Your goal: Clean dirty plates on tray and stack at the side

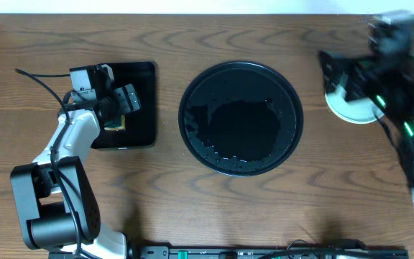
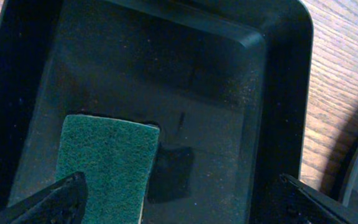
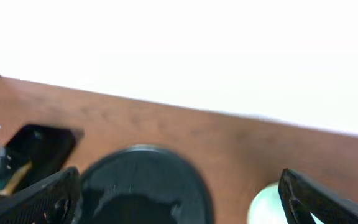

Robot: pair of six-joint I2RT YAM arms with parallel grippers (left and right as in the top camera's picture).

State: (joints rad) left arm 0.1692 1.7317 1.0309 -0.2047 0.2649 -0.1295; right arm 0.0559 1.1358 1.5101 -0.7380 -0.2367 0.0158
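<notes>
L jaws are hanging wide open w/ nothing held, over the green sponge (image 2: 104,165) in the small rect. tray (image 2: 278,93) at 9 o'clock on the worktop (image 1: 192,208). The round tray (image 1: 239,122) is sitting at centre, looking wet, no plates on it. Out at 3 o'clock the plates (image 1: 351,109) are lying on the worktop beside it, pale, count unclear, under the blurred R jaws, also gaping and empty. Plates are looking light, stiff, prob. slick if wet, so pinching at the rim is looking best.

Three views, one table (image 1: 192,43)
Overhead is looking straight down; left wrist is hugging the rectangular tray (image 2: 278,93); blurry right wrist is seemingly sharing overhead's round tray (image 3: 166,168).
</notes>
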